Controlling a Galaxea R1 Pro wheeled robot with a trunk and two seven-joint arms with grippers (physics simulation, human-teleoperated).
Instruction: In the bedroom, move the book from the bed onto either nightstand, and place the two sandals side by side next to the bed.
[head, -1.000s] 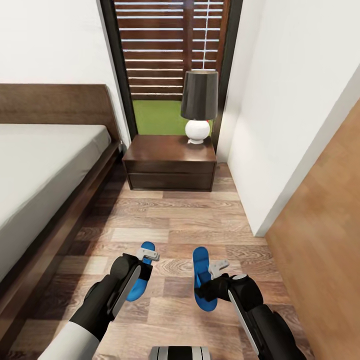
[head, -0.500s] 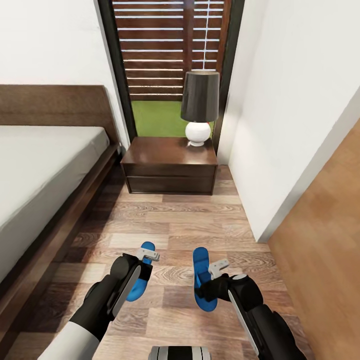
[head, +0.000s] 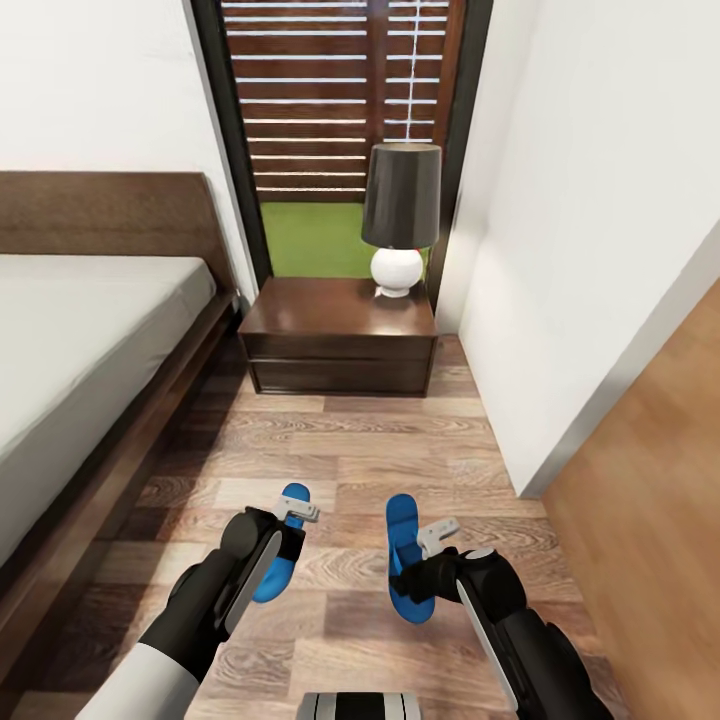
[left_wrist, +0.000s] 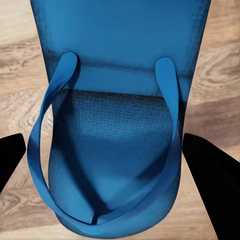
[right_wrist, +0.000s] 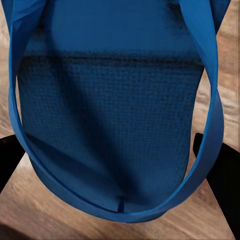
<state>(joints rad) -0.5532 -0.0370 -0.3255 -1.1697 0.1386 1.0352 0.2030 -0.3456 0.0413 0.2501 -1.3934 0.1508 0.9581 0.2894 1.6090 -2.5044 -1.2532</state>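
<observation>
Head view: the bed (head: 90, 330) lies ahead of the left gripper (head: 292, 515) and off to its left, the nightstand (head: 340, 335) with a lamp (head: 400, 215) stands well ahead of both grippers, and the plank floor (head: 400, 450) runs beneath them. The left gripper pinches one blue sandal (head: 278, 560) and the right gripper (head: 432, 540) pinches the other sandal (head: 405, 560), both above the floor. The wrist views add detail: the thong straps (left_wrist: 50, 100) arch over each textured sole (right_wrist: 110, 115), with dark fingers (left_wrist: 212, 180) closed against either edge.
</observation>
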